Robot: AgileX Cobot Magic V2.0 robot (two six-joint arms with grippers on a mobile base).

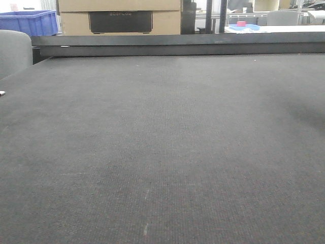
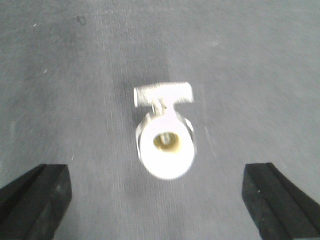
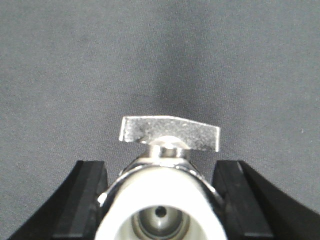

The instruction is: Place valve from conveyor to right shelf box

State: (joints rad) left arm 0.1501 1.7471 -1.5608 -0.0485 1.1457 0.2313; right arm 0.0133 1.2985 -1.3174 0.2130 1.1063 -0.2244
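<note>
In the left wrist view a white-and-chrome valve (image 2: pixel 165 147) with a flat silver handle lies on the dark grey conveyor (image 2: pixel 75 90), its open end facing the camera. My left gripper (image 2: pixel 157 172) is open; its black fingers (image 2: pixel 37 197) stand wide apart on either side, clear of that valve. In the right wrist view another valve (image 3: pixel 165 200) fills the gap between the black fingers (image 3: pixel 85 200) of my right gripper (image 3: pixel 160 167), which is shut on its body, handle (image 3: pixel 170 132) pointing away. The right shelf box is out of view. The front view shows neither gripper nor a valve.
The conveyor (image 1: pixel 162 152) fills the front view, with its dark metal rail (image 1: pixel 177 44) along the far edge. Beyond the rail stand a blue bin (image 1: pixel 28 23) and a cardboard box (image 1: pixel 119 18). A grey rounded shape (image 1: pixel 12 51) sits at the left.
</note>
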